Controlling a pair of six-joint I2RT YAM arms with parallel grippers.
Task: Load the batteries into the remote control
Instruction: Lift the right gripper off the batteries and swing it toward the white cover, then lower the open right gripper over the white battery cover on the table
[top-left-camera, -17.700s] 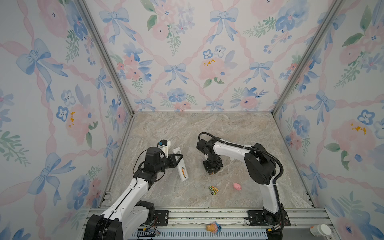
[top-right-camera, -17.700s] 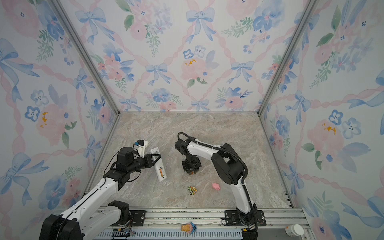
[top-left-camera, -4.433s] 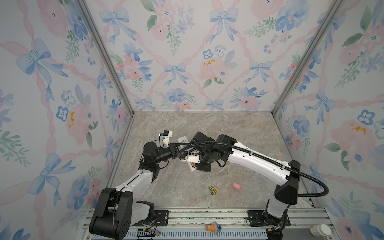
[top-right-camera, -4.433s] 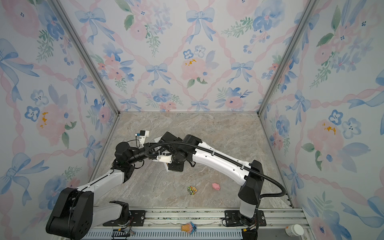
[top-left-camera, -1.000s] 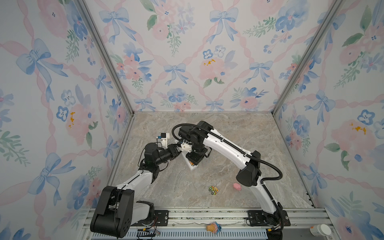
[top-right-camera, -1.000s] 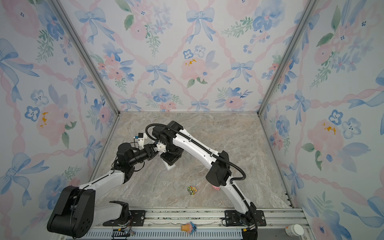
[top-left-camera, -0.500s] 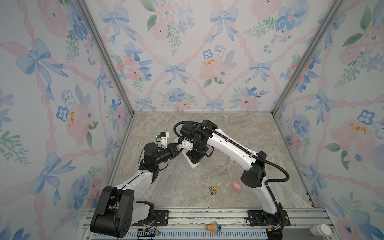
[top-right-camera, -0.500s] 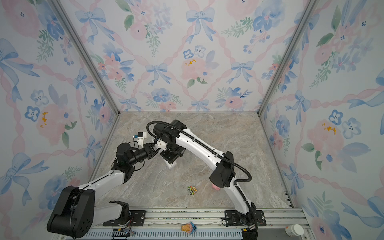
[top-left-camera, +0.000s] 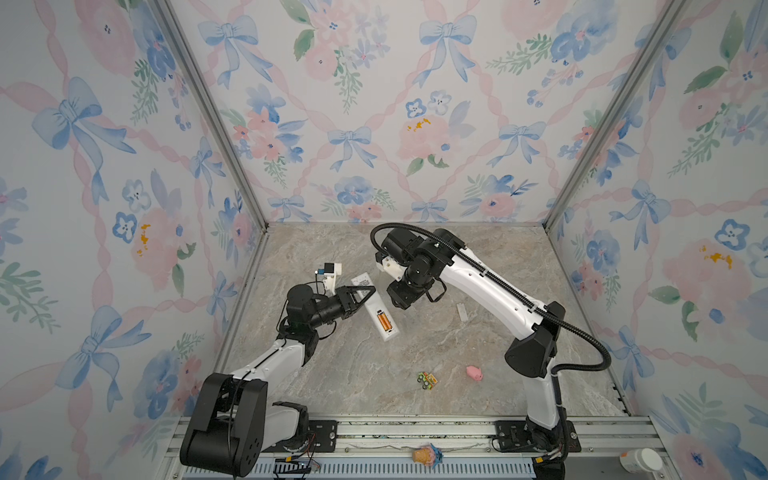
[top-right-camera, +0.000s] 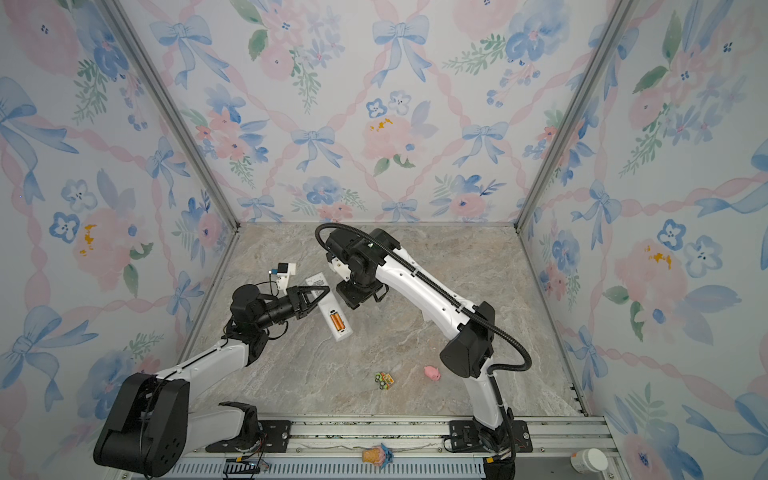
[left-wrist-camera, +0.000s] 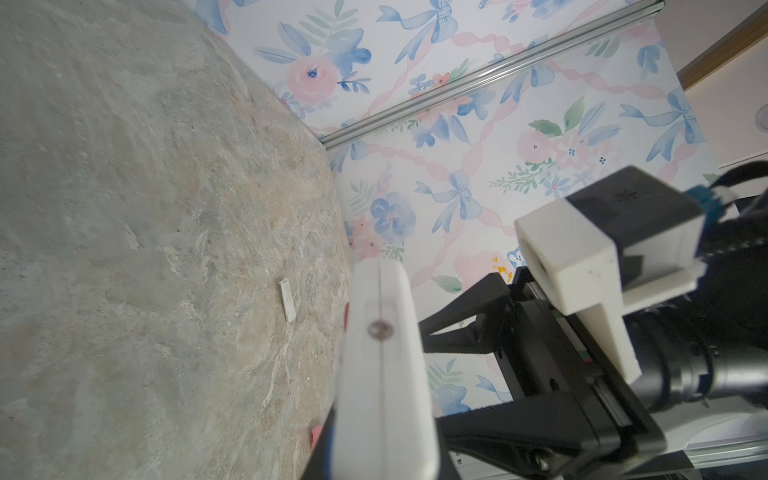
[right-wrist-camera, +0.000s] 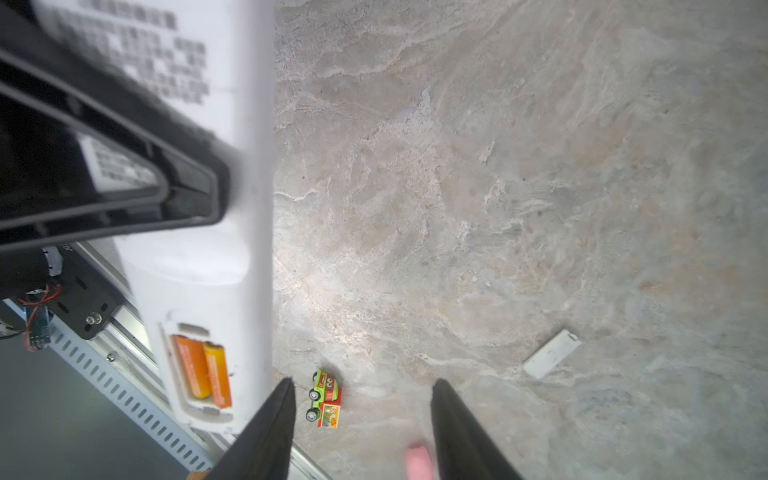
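Note:
The white remote control faces back-up, and my left gripper is shut on its far end. Both orange batteries lie side by side in the open compartment at its near end, also clear in the right wrist view as the batteries in the remote control. My right gripper hangs just right of the remote, open, with nothing between its fingers. In the left wrist view the remote control fills the jaws.
A small white cover piece lies flat on the marble table right of the right gripper. A green toy car and a pink pig sit near the front. Patterned walls close three sides.
My right gripper has opened and drawn off the remote's battery end toward the right. The left arm and the remote have risen and shifted a little.

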